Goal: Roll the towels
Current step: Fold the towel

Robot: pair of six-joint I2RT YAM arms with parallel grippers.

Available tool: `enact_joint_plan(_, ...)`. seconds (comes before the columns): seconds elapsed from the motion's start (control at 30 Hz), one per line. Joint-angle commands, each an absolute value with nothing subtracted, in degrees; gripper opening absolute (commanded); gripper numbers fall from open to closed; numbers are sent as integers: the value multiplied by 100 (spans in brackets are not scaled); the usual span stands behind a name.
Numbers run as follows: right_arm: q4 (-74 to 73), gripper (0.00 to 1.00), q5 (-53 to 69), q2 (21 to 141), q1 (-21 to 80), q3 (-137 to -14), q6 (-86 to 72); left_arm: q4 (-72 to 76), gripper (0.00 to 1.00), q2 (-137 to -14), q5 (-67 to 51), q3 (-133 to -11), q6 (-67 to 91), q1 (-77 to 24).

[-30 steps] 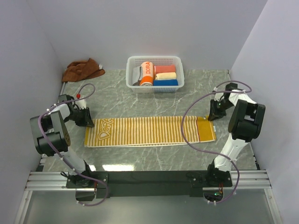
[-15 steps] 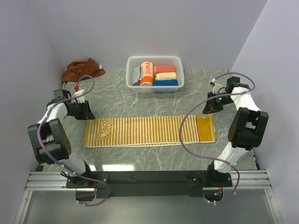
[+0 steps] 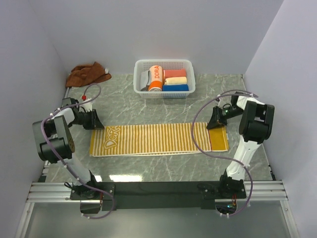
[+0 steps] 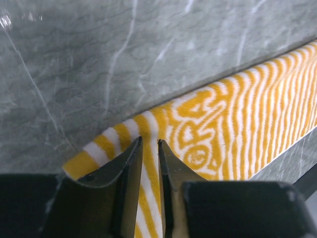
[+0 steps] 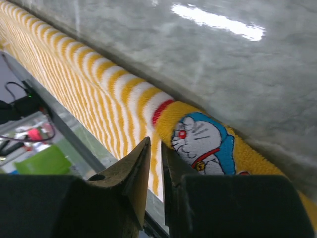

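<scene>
The cream-yellow striped towel (image 3: 153, 139) lies flat and unrolled across the middle of the table. My left gripper (image 3: 94, 121) sits at its far left corner. In the left wrist view the jaws (image 4: 149, 141) are nearly together over the towel's lettered end (image 4: 223, 114), with nothing pinched. My right gripper (image 3: 215, 120) sits at the far right corner. Its jaws (image 5: 155, 143) are nearly together over the striped edge (image 5: 99, 84), beside a blue cartoon patch (image 5: 205, 141). The rust-brown towel (image 3: 88, 73) lies crumpled at the back left.
A white basket (image 3: 185, 63) at the back centre holds the orange "DORA" roll (image 3: 155, 78) and small red, yellow and blue rolls. Walls close in on the left, the right and the back. Purple cables loop from both arms over the table.
Both grippers lifted away from the towel's ends, then came back down at its far corners. The right one ended further left. The towel has not moved.
</scene>
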State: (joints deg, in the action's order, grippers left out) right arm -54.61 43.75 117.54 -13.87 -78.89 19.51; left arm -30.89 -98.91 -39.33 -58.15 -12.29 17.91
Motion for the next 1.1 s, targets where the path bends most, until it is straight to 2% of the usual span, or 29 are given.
enact_joint_plan(0.0,-5354,22,4597,12066,-1538,-8130,1803,-2795,24,-10159,-3955,-5897,-993,1784)
enact_joint_plan(0.17,-5309,21,4755,12506,-1801,-8323,1468,-2716,20,-10625,-3771,-6003,-835,1845)
enact_joint_plan(0.4,-5501,19,5018,12893,-2135,-8630,1274,-2742,8,-11126,-3323,-6143,-730,2021)
enact_joint_plan(0.47,-5598,20,5089,12885,-2188,-8710,1336,-2733,7,-11206,-3244,-6170,-695,2065)
enact_joint_plan(0.77,-6223,35,4782,12701,-2364,-9256,1670,-2856,4,-11233,-3146,-6258,-817,2065)
enact_joint_plan(0.87,-6118,42,4308,12218,-2364,-8949,1749,-3041,17,-11022,-3654,-6284,-975,2057)
enact_joint_plan(0.97,-5845,52,3684,11342,-2391,-8519,1714,-3243,42,-10618,-4156,-6284,-1116,2013)
enact_joint_plan(1.07,-5599,60,2992,10725,-2391,-8123,1670,-3322,52,-10100,-4377,-6258,-1178,1934)
